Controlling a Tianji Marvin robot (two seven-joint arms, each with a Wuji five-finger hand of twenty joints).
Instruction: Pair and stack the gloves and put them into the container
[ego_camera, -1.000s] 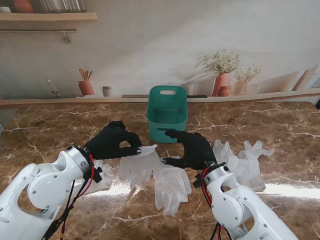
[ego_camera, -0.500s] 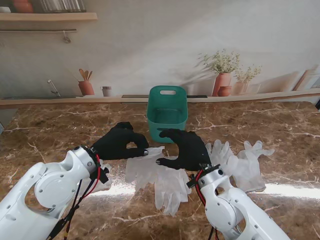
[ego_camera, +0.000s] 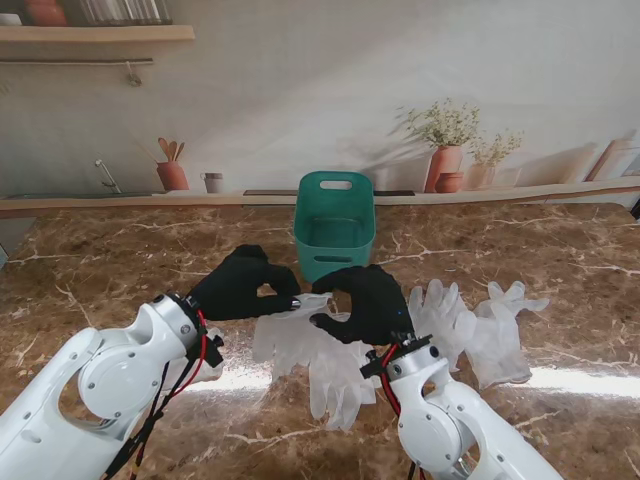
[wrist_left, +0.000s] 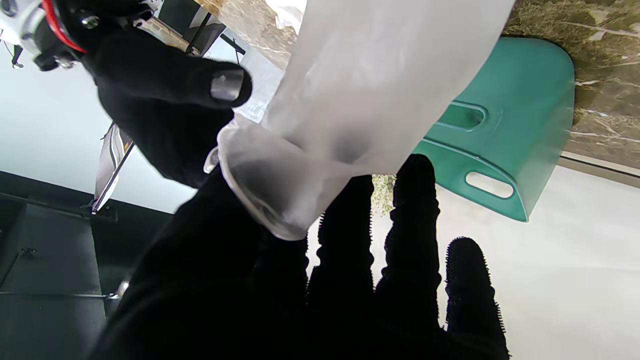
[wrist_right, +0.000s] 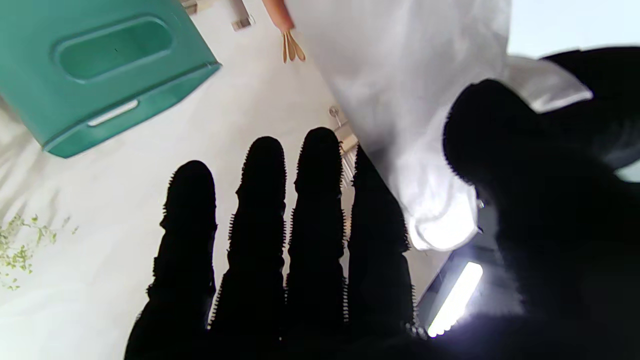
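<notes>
My left hand (ego_camera: 245, 285) is shut on the cuff of a clear glove (ego_camera: 290, 335), which it pinches between thumb and fingers; the left wrist view shows that glove (wrist_left: 350, 100) hanging from my left hand (wrist_left: 300, 300). My right hand (ego_camera: 368, 303) sits right beside it, open, its thumb and straight fingers on either side of the same cuff (wrist_right: 415, 100). A second clear glove (ego_camera: 345, 375) lies nearer to me, partly under the first. Two more clear gloves (ego_camera: 440, 315) (ego_camera: 505, 325) lie to the right. The green container (ego_camera: 335, 225) stands just beyond both hands.
Another clear glove (ego_camera: 205, 360) lies partly hidden under my left forearm. Beyond the marble table (ego_camera: 120, 260) is a wall ledge carrying terracotta pots (ego_camera: 445, 165) and a small cup (ego_camera: 212, 182).
Both hands have drawn together over the middle glove. The right hand moved left to the cuff and the left hand moved right, lifting the cuff slightly.
</notes>
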